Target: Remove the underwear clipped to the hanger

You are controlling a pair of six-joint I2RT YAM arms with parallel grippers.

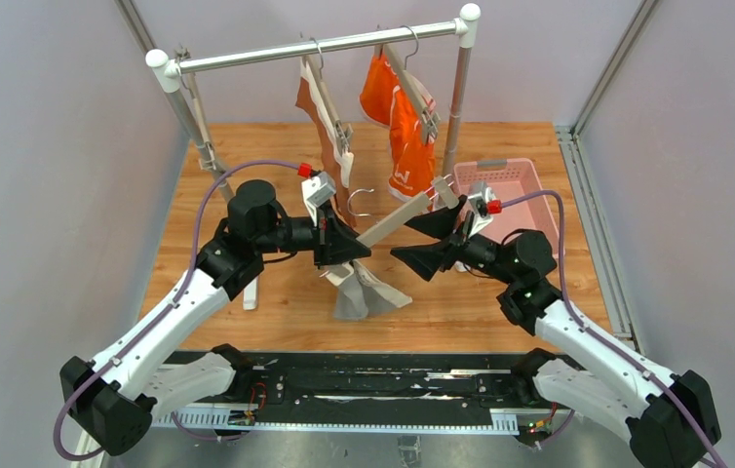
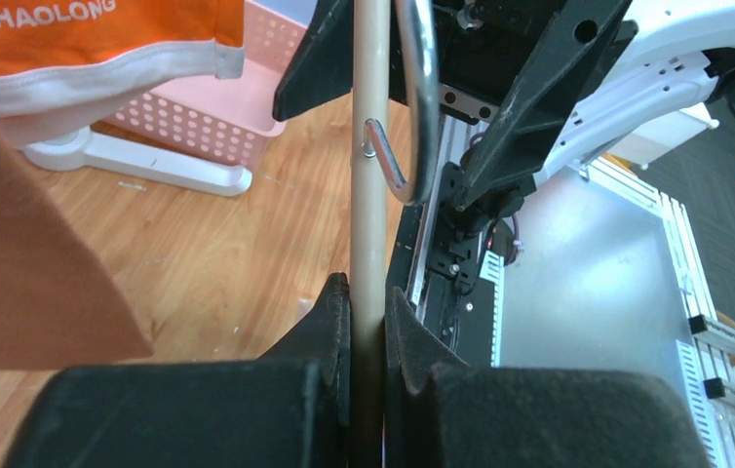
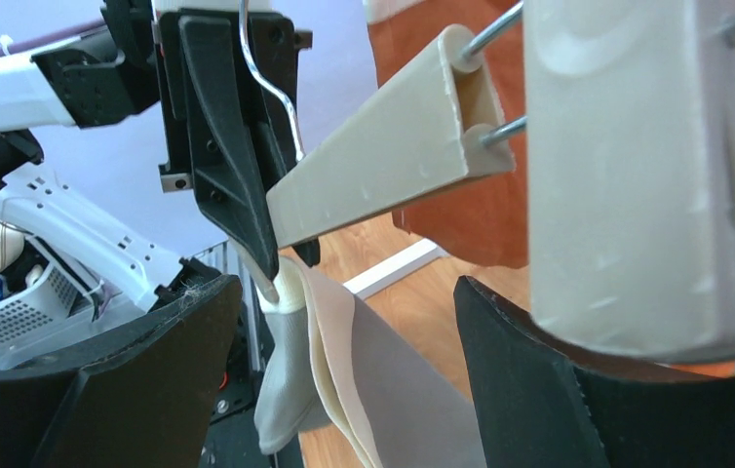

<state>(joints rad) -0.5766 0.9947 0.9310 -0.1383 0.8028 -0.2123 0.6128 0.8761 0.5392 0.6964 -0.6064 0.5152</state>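
Nearest me, grey briefs [image 1: 364, 294] droop from a beige hanger [image 1: 405, 215] above the wooden tabletop [image 1: 247, 166]. My left claw [image 1: 360, 246] is clamped on the hanger's bar. My right claw [image 1: 402, 241] gapes wide around its clip end, gripping nothing. Beyond, a pink basket [image 1: 500, 166], then rust-brown briefs [image 1: 323, 127] and orange briefs [image 1: 407, 136] hanging clipped from the rail [image 1: 315, 46]

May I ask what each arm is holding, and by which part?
The left fingers pinch the beige hanger by its bar, near the hook; the right fingers stand open, holding nothing.
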